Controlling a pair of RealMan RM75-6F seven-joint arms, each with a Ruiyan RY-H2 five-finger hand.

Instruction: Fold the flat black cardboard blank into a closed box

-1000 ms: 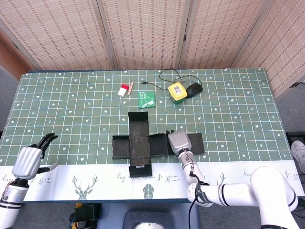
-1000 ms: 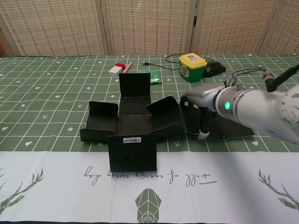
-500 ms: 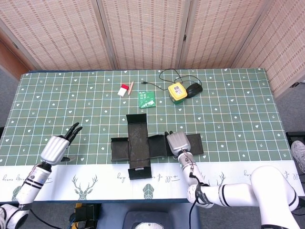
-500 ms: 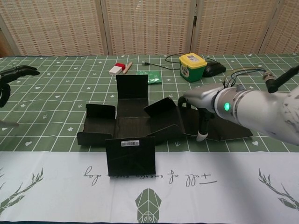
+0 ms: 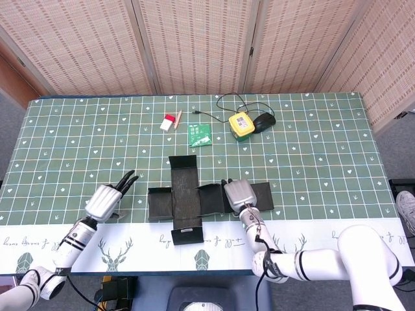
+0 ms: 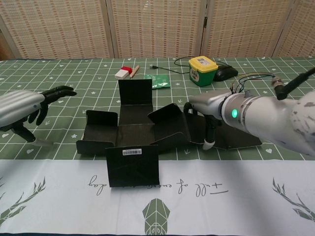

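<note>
right hand [image 6: 209,110] pressing cardboard blank [image 6: 133,130] — left hand [image 6: 29,105] spread, apart

A green cloth [image 5: 311,162] with a white grid and small printed motifs covered the worktop, ending in a white border with deer drawings along the near edge. Toward the far side lay a small red-and-white box [image 5: 170,122] with a thin wooden stick [image 5: 179,117] just beside it, a green packet [image 5: 199,135] to their right, then a yellow container [image 5: 240,125] touching a black computer mouse [image 5: 263,120], with a thin black cable [image 5: 227,103] looping behind them. Woven folding screens [image 5: 194,45] stood behind the worktop.
</note>
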